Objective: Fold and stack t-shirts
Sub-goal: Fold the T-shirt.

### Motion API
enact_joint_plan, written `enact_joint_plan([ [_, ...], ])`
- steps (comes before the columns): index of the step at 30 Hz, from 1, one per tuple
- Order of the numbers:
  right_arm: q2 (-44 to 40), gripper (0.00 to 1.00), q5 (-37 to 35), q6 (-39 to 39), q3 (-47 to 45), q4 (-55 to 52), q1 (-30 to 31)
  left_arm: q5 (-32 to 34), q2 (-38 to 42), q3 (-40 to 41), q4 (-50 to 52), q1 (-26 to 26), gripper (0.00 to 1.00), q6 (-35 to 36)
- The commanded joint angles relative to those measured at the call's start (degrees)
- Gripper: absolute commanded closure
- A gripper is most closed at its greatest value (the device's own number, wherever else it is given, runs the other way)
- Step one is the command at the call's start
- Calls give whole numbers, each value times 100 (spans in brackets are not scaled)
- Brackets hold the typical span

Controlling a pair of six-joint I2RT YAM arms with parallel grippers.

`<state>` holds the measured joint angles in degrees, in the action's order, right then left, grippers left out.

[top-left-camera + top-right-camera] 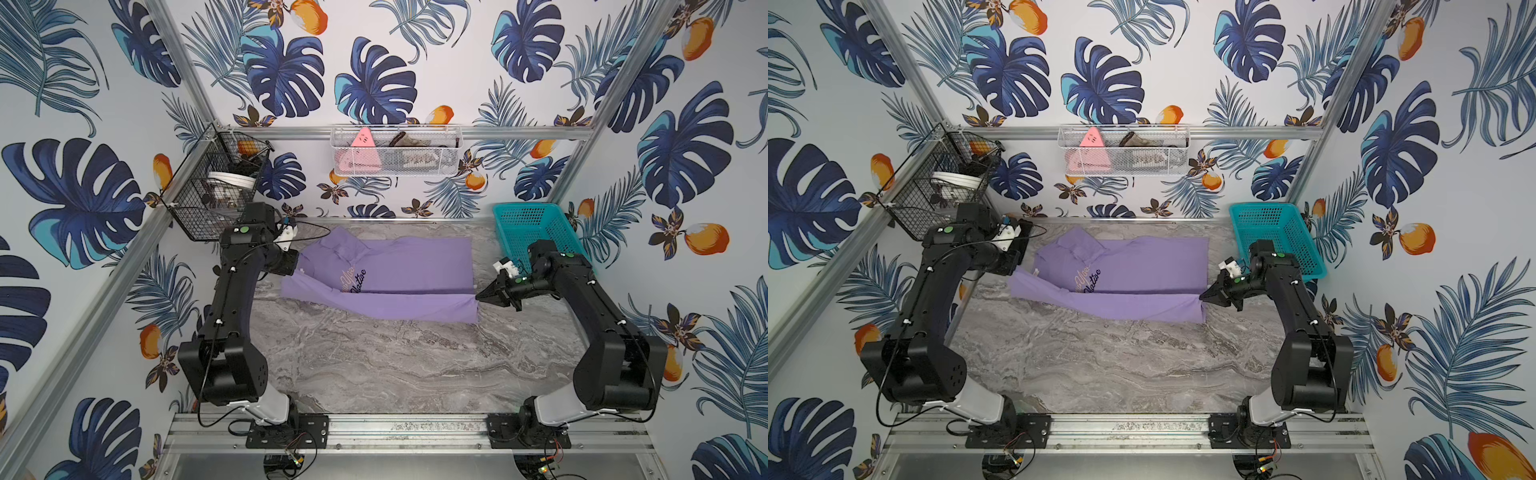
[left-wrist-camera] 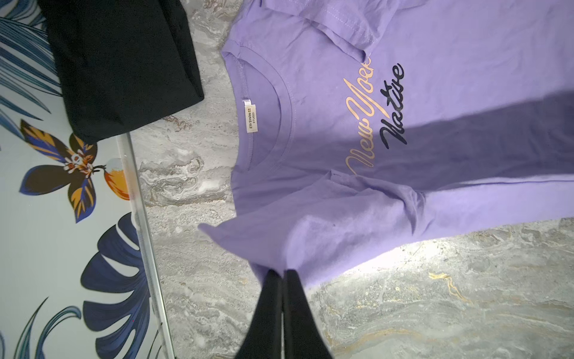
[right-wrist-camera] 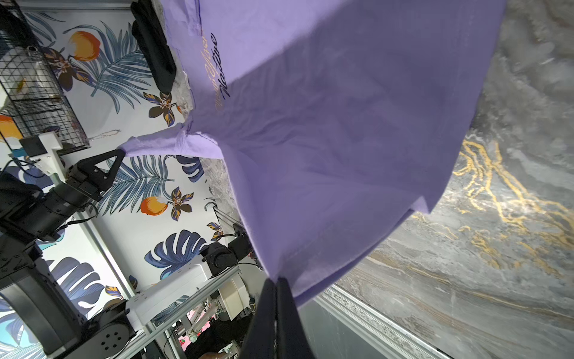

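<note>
On the grey marbled counter [image 1: 395,365], toward its far side, a purple shirt [image 1: 399,266] lies lengthwise, neck toward the left arm and hem toward the right arm. It has a round neck with a small white label, and gold and black cursive lettering [image 2: 375,112] across the chest. The far sleeve is folded in over the body.

The left end effector [image 2: 282,275] is pressed together on the near sleeve; its black fingers [image 2: 267,310] pinch the purple cloth, which keeps them slightly apart. The right end effector [image 3: 276,281] is likewise clamped on the near hem corner, and in both top views its tips [image 1: 478,296] sit at the shirt's right end. Between the two grips the near side of the shirt runs as a long band, raised off the counter in the right wrist view, its inner edge reaching the lettering.

A black shirt [image 2: 124,62], folded, lies on the counter at the left wall, just beyond the purple shirt's neck and apart from it; the left arm hides it in the top views.

A teal basket [image 1: 528,224] stands at the far right corner of the counter.
</note>
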<state>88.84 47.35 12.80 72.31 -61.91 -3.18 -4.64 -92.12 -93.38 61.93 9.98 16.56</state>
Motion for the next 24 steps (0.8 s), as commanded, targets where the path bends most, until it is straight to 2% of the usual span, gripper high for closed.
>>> enact_joint_plan([
  [1,296,100,-348,-128,159,323,13,-120,-383,-209,-393,13,100,-139],
  [9,1244,100,-1003,-725,871,481,10,-120,-1687,-1103,-763,13,100,-375],
  [14,1678,100,-1121,-698,1096,639,28,-154,-2384,-1580,-753,9,100,-496],
  [24,2330,100,-1329,-804,1439,736,194,-223,-2794,-1768,-828,3,100,-632],
])
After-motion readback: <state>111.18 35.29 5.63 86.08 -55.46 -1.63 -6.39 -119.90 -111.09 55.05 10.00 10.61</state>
